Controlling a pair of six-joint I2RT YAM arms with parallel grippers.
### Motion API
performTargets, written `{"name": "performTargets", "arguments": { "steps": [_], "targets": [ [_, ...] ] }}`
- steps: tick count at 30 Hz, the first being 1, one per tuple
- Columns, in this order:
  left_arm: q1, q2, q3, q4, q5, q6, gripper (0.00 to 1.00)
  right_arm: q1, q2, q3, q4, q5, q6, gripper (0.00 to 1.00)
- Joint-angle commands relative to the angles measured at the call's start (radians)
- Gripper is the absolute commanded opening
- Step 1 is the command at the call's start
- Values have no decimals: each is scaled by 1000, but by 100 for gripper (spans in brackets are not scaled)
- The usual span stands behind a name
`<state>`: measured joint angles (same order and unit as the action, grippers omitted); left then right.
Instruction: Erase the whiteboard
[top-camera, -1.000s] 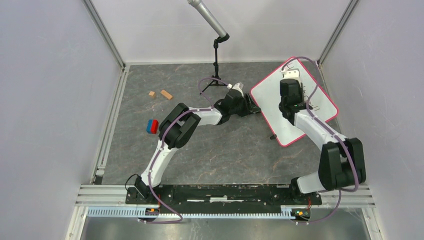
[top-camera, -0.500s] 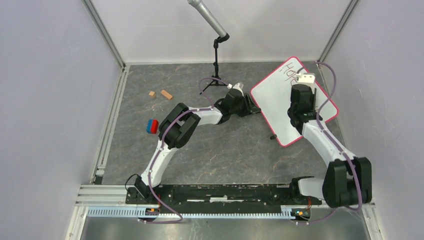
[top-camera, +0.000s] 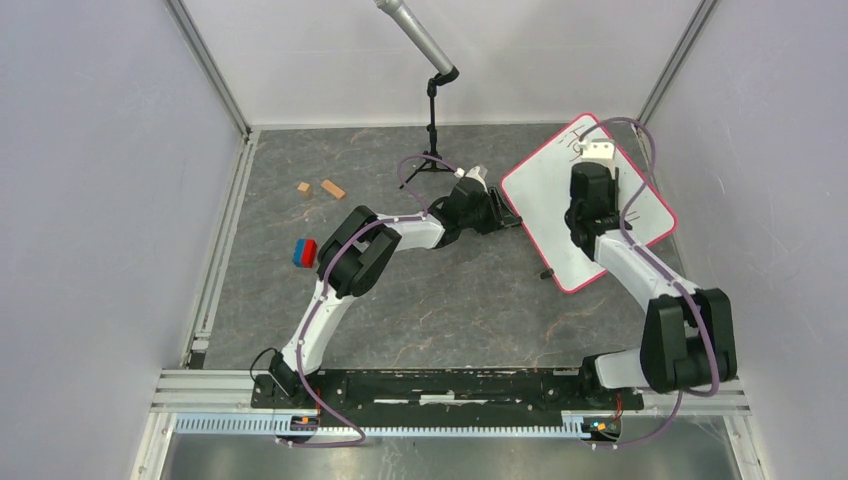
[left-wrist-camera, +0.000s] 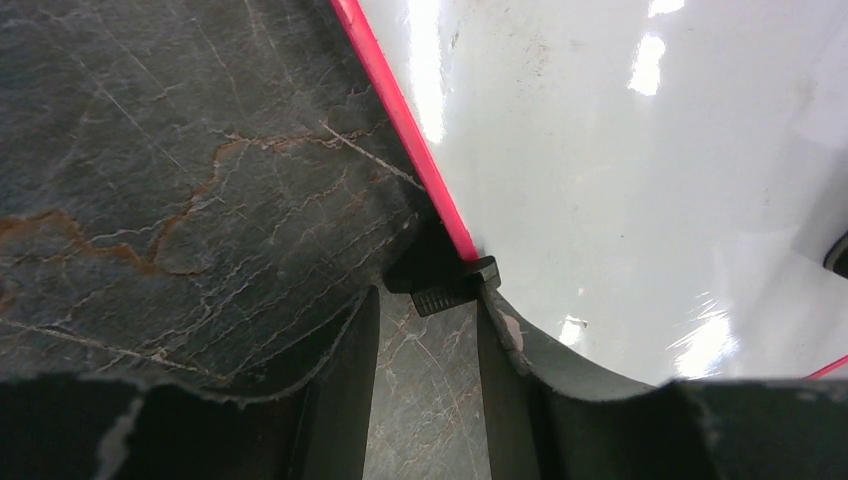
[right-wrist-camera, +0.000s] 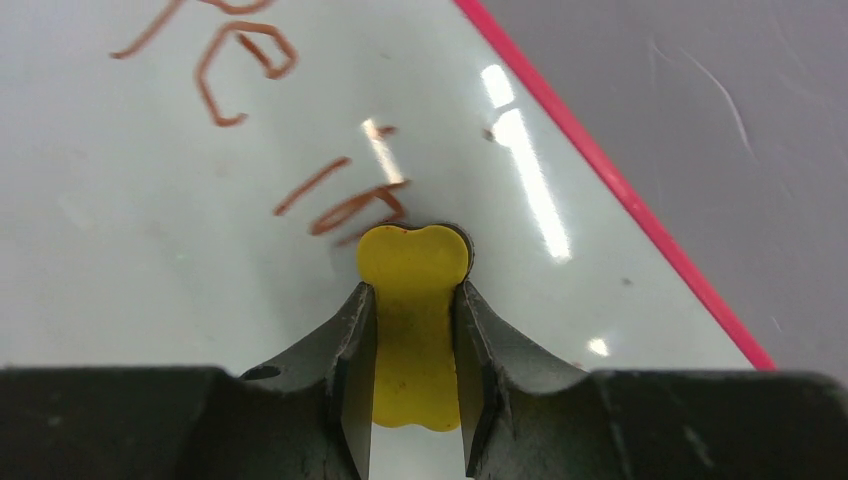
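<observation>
The board (top-camera: 540, 200) lay on the far right part of the bench (top-camera: 450, 300), turned cornerwise, one corner toward the back wall and one toward the right wall; its pink-red rim showed all round except where the right arm crossed it.

The right hand (right-wrist-camera: 415, 290) was over the middle of the board, clamped on a yellow piece (right-wrist-camera: 412, 260) shaped like a bone; the fingers (right-wrist-camera: 350, 350) pinched its waist, and its rounded head stuck out past the tips, against the white surface; red-brown writing (right-wrist-camera: 340, 200) lay just beyond the head and touched it, with more strokes further up the board.

The left hand (left-wrist-camera: 425, 310) reached in low from the left to the board's left edge; its fingers stood close together on either side of a small black foot (left-wrist-camera: 440, 285) under the rim, the foot just beyond the tips, the hand not yet clamped on it; the right finger lay against the board's edge.

Well apart to the left on the bench sat a blue-red block (top-camera: 304, 251) and two small wooden blocks (top-camera: 321, 187); a black stand (top-camera: 433, 110) stood at the back.
</observation>
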<state>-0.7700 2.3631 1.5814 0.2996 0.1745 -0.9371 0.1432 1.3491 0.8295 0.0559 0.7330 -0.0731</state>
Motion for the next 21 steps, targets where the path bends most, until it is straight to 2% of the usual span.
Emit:
{"name": "performTargets", "arguments": {
  "steps": [1,7,15,21],
  "targets": [
    [-3,40,-21,-116,-69,11,46,19,88,85,33,-96,-1,14],
    [-2,37,-32,-105,-70,5,44,-26,101,124,3,-55,46,14],
    [-2,35,-35,-99,-68,4,43,-118,-147,-100,-16,15,129,15],
    [-2,35,-35,-99,-67,11,43,-137,-239,-150,-50,50,140,15]
  ]
}}
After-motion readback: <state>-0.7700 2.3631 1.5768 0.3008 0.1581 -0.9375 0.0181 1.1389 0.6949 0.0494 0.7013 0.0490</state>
